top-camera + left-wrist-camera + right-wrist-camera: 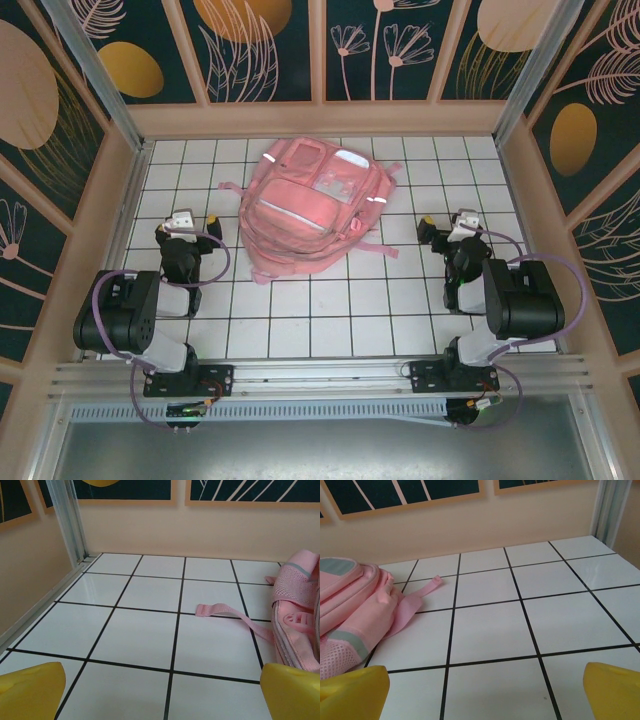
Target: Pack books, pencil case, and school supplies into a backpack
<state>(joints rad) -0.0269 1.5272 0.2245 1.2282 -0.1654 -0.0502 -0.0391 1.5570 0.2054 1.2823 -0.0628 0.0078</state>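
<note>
The backpack (312, 215) lies flat on the white tiled table (330, 320), lettering illegible.

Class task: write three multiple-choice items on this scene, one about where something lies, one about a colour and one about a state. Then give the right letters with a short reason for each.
1. Where is the backpack?
A. Lying flat on the table
B. Hanging from a gripper
C. Standing upright against the back wall

2. What colour is the backpack?
A. Blue
B. Pink
C. Green

3. How do the two grippers stand?
A. Both shut on a strap
B. One open, one shut
C. Both open, holding nothing

Answers:
1 A: the top view shows it lying flat on the white table.
2 B: its fabric is pink in all three views.
3 C: the left gripper and the right gripper each have their jaws wide apart, with nothing between them.
</note>
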